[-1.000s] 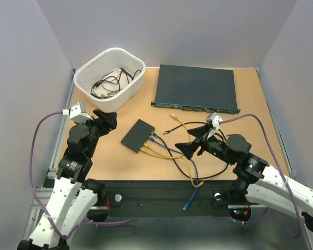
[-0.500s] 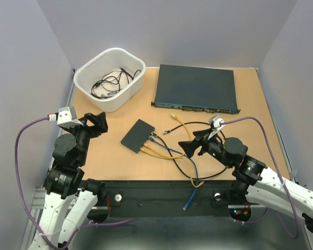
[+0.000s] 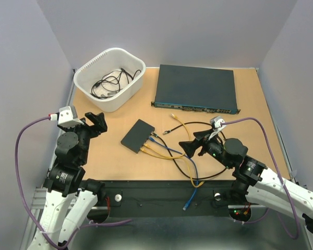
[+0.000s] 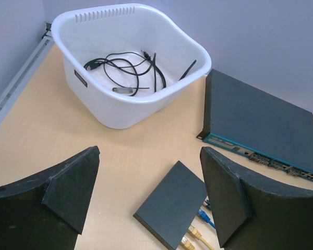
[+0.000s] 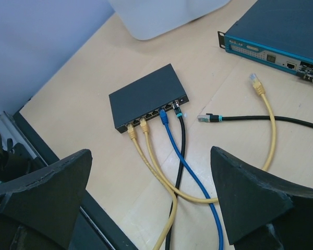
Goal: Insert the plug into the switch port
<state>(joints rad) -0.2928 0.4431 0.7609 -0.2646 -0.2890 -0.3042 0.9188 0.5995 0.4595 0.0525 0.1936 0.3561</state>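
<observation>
Left claw [image 4: 150,151] and right claw [image 5: 151,151] both released, empty, either side of small black switch [image 5: 146,99]. Four cables [image 5: 167,135] plugged into its edge. Loose black plug [image 5: 204,118] lies just right of it.

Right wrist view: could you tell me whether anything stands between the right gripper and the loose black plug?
Nothing covers the loose black plug, which lies bare on the table. Only the blue, black and yellow cables lie flat between it and the open right gripper.

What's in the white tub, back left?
The white tub holds a loose tangle of black cables; nothing else shows. Its near wall hides part of the floor.
</observation>
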